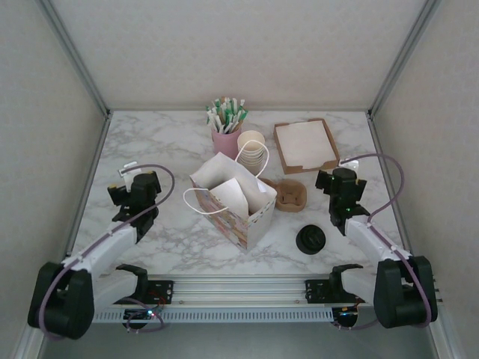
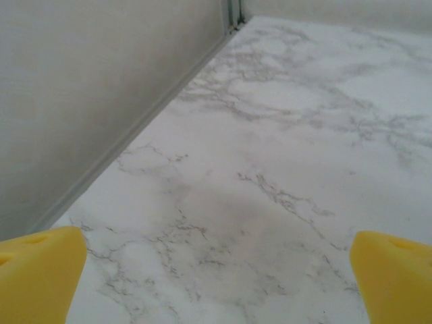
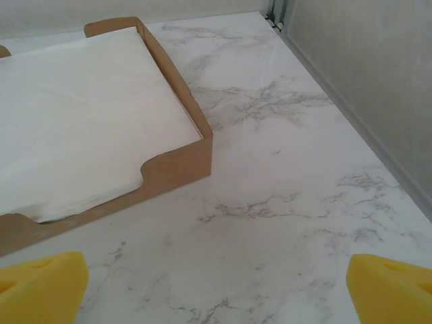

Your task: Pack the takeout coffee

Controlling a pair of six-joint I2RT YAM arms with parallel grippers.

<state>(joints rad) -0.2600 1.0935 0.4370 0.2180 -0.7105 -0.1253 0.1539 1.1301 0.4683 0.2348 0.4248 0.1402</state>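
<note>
Marble table (image 1: 150, 142). Open paper bag (image 1: 238, 213) upright mid-table, its inside partly hidden. Cannot tell where the takeout coffee sits. Brown tray (image 3: 177, 165) of napkins far right. Cream cup stack (image 1: 253, 153) behind bag. Black lids (image 1: 311, 240) near right. Left fingers (image 2: 40, 273) spread wide over bare table, grasping nothing. Right fingers (image 3: 388, 287) likewise, near tray.

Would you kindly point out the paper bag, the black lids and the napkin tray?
paper bag (image 1: 260, 222), top view, side wall.
black lids (image 1: 311, 240), top view, topmost lid.
napkin tray (image 3: 179, 169), right wrist view, near wall.
</note>
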